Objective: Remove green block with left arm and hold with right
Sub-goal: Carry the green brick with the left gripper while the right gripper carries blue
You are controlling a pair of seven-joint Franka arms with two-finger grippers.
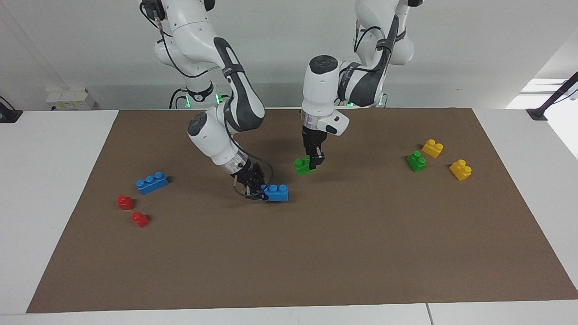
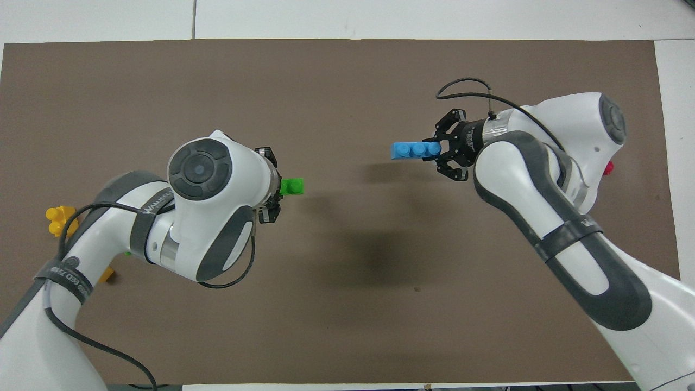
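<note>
My left gripper (image 1: 314, 160) is shut on the green block (image 1: 305, 165), a small two-stud brick held well above the brown mat (image 1: 316, 253), left of its middle. In the overhead view the green block (image 2: 292, 187) sticks out of the left gripper (image 2: 274, 190), clear of everything else. My right gripper (image 1: 257, 194) is shut on one end of a three-stud blue brick (image 1: 276, 192), well above the mat, apart from the green block. From overhead, the blue brick (image 2: 412, 150) points out of the right gripper (image 2: 441, 150) toward the green block, with a wide gap between them.
A second green brick (image 1: 416, 161) and two yellow bricks (image 1: 432, 148) (image 1: 460, 169) lie toward the left arm's end. Another blue brick (image 1: 152, 182) and two red pieces (image 1: 125, 201) (image 1: 140, 219) lie toward the right arm's end. White table (image 1: 54, 180) surrounds the mat.
</note>
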